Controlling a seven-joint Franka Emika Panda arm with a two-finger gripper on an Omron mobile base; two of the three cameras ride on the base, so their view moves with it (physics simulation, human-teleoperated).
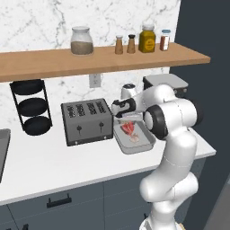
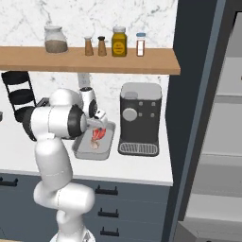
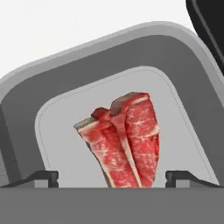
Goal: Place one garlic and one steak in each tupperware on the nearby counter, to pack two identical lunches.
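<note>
A grey tupperware (image 1: 144,144) sits on the white counter (image 1: 54,166) right of the toaster. In it lie a red steak (image 1: 128,128) with a cream fat rim and a pale garlic (image 1: 134,139) nearer the front. The right base view shows the same tupperware (image 2: 107,142), steak (image 2: 98,134) and garlic (image 2: 94,145). My gripper (image 1: 124,118) hangs just over the tray's back half. In the hand view the gripper (image 3: 112,178) is open. Its finger tips (image 3: 41,177) stand wide on either side of the steak (image 3: 127,140) without touching it.
A dark toaster (image 1: 86,121) stands left of the tray and a black coffee machine (image 2: 139,118) right of it. Part of my white arm shows behind the tray. A wooden shelf (image 1: 90,60) with jars hangs overhead. A black tiered rack (image 1: 31,105) stands far left.
</note>
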